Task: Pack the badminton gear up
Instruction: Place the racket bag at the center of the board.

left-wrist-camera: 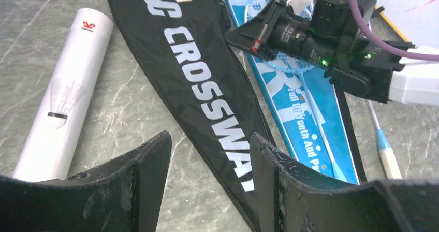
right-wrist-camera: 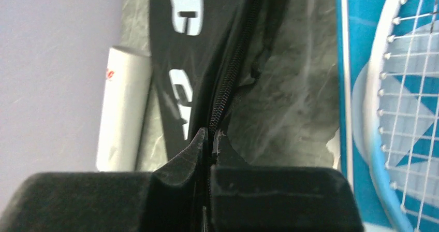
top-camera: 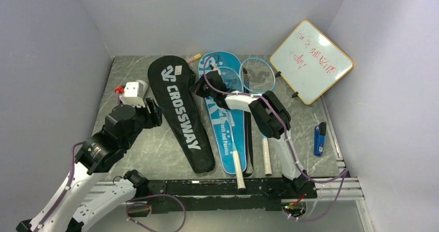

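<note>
Along the far right edge of the black CROSSWAY cover [top-camera: 181, 113], lying long-axis near-to-far left of centre, the right gripper [right-wrist-camera: 209, 136] pinches its zipper [right-wrist-camera: 230, 71]; the left gripper [left-wrist-camera: 211, 139] hovers part-open just left

Soft, even light from above fills the top view. It is bright on the whiteboard [top-camera: 311, 61] and leaves only faint shadows under the arms. The left wrist view is sharp on the cover [left-wrist-camera: 207, 97] lettering, with the near left fingers [left-wrist-camera: 129, 190] dark. The right wrist view is hazy: right fingers [right-wrist-camera: 176, 190], tube [right-wrist-camera: 124, 107] and racket [right-wrist-camera: 409, 87] all blur.
</note>
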`<state>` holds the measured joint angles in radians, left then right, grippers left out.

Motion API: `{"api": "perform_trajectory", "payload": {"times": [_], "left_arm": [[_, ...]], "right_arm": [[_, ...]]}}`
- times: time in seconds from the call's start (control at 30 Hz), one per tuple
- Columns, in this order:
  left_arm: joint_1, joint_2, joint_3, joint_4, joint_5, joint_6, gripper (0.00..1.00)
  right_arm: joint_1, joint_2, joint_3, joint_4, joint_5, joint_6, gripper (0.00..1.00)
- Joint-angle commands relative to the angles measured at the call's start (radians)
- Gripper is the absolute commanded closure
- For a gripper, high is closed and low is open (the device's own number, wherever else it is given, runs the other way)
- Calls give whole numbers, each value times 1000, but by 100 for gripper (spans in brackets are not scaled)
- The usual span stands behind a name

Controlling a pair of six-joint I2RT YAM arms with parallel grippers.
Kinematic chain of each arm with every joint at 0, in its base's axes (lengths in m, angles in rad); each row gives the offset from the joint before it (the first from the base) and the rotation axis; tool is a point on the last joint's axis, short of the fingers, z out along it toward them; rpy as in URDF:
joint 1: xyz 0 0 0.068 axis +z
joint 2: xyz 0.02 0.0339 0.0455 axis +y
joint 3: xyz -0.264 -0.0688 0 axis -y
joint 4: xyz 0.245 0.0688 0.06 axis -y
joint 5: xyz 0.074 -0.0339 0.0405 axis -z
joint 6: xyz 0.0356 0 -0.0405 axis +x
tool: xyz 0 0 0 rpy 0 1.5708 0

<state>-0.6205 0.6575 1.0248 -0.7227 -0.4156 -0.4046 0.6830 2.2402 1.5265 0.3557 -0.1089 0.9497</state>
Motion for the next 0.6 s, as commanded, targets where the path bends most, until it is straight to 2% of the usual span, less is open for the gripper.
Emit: {"api": "perform_trajectory", "payload": {"times": [0.0, 0.27, 0.37, 0.4, 0.47, 0.5, 0.57], "left_arm": [[2, 18, -15, 28, 32, 13, 38], [4, 57, -35, 39, 41, 19, 36], [3, 79, -34, 31, 47, 14, 36], [4, 85, -34, 32, 53, 15, 36], [3, 92, -40, 40, 68, 13, 36], [3, 93, -46, 47, 77, 13, 36], [4, 94, -63, 62, 96, 7, 36]], "right_arm": [[29, 29, 141, 16, 150, -26, 100], [134, 174, 395, -97, 280, -150, 100], [145, 236, 535, -182, 257, -202, 93], [144, 243, 573, -221, 256, -223, 80], [145, 201, 566, -273, 333, -268, 31], [144, 155, 505, -263, 379, -273, 17], [133, 42, 331, -163, 394, -303, 13]]}}
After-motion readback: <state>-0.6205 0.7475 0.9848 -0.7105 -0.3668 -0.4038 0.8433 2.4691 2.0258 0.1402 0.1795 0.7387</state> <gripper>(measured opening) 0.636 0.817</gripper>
